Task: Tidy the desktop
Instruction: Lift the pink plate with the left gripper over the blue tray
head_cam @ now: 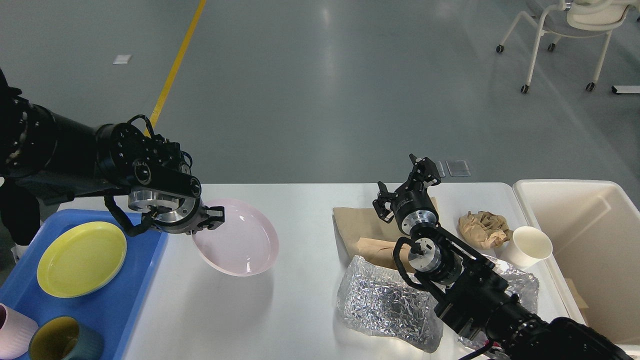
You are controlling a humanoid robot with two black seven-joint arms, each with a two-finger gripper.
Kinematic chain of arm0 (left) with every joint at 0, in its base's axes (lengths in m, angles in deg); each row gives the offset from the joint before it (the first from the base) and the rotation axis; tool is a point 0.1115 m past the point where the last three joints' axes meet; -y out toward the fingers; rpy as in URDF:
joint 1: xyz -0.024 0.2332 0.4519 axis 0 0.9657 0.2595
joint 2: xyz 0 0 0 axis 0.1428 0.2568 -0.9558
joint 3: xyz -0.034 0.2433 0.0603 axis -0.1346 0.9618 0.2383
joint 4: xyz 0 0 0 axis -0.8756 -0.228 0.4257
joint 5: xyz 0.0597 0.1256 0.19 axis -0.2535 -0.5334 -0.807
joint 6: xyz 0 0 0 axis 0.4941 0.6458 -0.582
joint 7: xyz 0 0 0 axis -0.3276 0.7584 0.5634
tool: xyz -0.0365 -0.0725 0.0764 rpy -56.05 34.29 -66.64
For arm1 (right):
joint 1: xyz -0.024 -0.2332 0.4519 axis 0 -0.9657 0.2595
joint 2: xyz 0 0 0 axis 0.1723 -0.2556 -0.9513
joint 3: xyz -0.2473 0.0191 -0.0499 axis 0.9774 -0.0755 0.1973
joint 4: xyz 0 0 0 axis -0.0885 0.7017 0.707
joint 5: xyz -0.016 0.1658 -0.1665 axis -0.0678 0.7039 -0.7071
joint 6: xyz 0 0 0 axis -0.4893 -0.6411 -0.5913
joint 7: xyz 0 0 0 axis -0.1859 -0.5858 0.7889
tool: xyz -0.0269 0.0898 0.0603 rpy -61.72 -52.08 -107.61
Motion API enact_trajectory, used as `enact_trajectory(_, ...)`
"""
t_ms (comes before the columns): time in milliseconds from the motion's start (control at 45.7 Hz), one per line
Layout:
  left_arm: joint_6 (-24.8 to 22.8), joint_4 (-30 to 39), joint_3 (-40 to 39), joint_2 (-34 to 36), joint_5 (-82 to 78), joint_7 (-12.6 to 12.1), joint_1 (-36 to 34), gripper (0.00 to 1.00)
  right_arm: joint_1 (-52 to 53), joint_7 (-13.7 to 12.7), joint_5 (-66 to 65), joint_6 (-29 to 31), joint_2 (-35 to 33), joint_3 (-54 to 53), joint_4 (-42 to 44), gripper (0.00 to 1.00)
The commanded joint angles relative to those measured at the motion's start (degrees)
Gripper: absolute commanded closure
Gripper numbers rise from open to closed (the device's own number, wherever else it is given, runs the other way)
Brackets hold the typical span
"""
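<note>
Desktop [300, 310]: glossy white, spreads below us.
Left gripper [212, 218]: we clamp a smooth round pink plate's [240, 245] rim.
Right gripper [407, 185]: fingers spread, empty, over flat brown paper [357, 225].

Desktop [300, 310]: smooth glossy white; pink plate [239, 243]: glossy (glazed look); foil sheet [385, 305]: crinkled, metallic; paper wad [484, 228]: brown, crumpled, matt.

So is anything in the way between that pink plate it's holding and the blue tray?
Nothing visible blocks it. The left pincer holds the pink plate tilted above the desktop, just right of the blue tray. The yellow plate already lies in the tray.
</note>
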Motion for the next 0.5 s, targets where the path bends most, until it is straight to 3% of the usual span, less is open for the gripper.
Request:
enact_trajectory(0,-2.85,0.37,0.03,0.08,0.02,-0.95,-3.6,1.0,0.0,0.0,0.03,0.0,-0.04,0.0,0.0,0.0)
enact_trajectory(285,-10.76,0.37,-0.06,1.3,0.02,-1.92,-10.98,1.0,0.0,0.0,-0.05,0.0,-0.04,0.0,0.0,0.0)
enact_trajectory(482,-11.82,0.37,1.26,2.45,0.11,-1.83,-12.57,1.0,0.0,0.0,0.03,0.0,-0.04,0.0,0.0,0.0)
